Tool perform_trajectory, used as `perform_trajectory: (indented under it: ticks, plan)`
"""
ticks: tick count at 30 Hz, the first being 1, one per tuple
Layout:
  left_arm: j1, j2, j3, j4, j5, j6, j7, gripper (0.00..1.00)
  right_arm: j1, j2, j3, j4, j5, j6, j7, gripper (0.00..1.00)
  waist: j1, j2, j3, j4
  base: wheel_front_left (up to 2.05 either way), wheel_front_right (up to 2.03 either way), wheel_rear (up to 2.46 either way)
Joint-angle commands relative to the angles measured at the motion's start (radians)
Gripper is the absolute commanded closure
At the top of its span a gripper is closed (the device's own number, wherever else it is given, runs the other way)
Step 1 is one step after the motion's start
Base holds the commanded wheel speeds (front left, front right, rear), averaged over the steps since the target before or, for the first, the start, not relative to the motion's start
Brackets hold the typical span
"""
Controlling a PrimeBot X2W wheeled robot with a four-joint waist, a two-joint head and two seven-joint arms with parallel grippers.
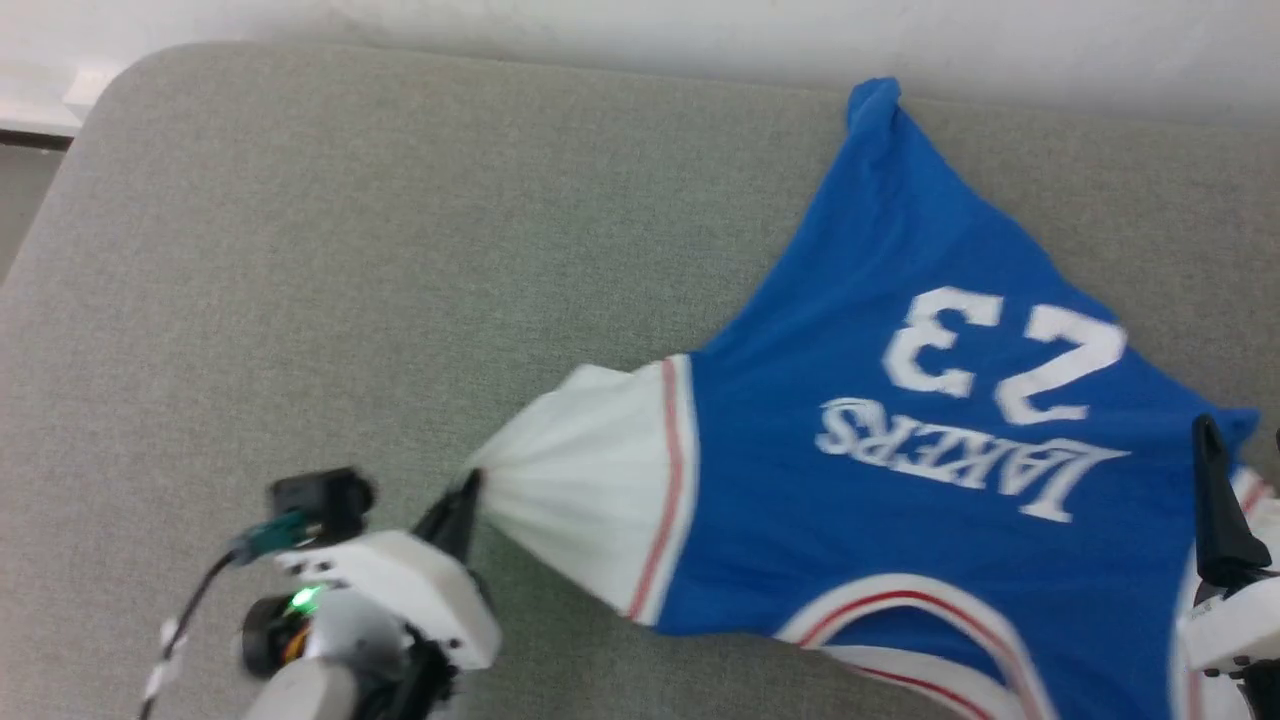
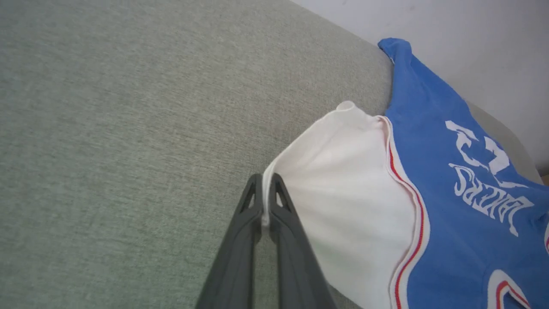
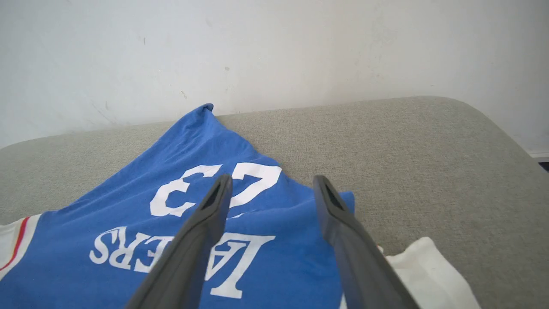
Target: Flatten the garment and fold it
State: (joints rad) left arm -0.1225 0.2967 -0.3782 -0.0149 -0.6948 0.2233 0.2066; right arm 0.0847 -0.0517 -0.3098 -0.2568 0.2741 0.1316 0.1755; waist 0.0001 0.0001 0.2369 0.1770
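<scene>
The garment (image 1: 900,420) is a royal-blue jersey with a white "23", white lettering and white sleeves, lying on the grey cushion (image 1: 350,250) with its collar toward me. My left gripper (image 1: 466,492) is shut on the hem of the garment's white sleeve (image 1: 585,480). In the left wrist view the two dark fingers (image 2: 274,201) pinch the sleeve edge (image 2: 343,180) of the garment (image 2: 454,223). My right gripper (image 3: 271,184) stands open above the blue cloth (image 3: 184,171), beside the other white sleeve (image 3: 424,266). One right finger (image 1: 1215,490) rises at the head view's right edge.
A pale wall (image 3: 274,51) runs behind the cushion's far edge. Bare grey cushion (image 2: 128,128) spreads to the left of the garment. The cushion's rounded corner (image 1: 130,70) is at the far left, and another corner (image 3: 484,116) at the far right.
</scene>
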Motion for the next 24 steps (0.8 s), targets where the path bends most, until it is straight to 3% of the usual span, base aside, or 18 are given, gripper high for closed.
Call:
perform_trajectory:
  ticks: [1, 10, 18, 24]
  plan:
    - [0.056, 0.015, 0.06, -0.019, -0.021, 0.039, -0.035, 1.0, 0.005, 0.001, 0.0, -0.002, 0.0, -0.001, 0.006, 0.0, -0.0001, -0.0001, -0.01, -0.002, 0.0, 0.0, 0.0]
    - [0.265, 0.07, 0.241, -0.106, -0.018, 0.192, -0.132, 1.0, 0.061, 0.001, -0.078, -0.005, -0.068, -0.001, 0.092, 0.0, -0.0001, -0.0001, -0.006, -0.013, 0.0, 0.0, 0.0]
    - [0.242, 0.037, 0.179, -0.156, -0.003, 0.187, -0.126, 1.0, 0.15, 0.001, -0.007, 0.014, -0.11, -0.001, 0.285, 0.0, -0.0001, -0.0001, 0.011, -0.013, 0.0, 0.0, 0.0]
    - [0.197, 0.03, 0.15, -0.162, 0.008, 0.182, -0.114, 1.0, 0.175, -0.058, 0.065, 0.028, -0.156, -0.001, 0.311, 0.0, -0.0001, -0.0001, 0.037, -0.013, 0.0, 0.0, 0.0]
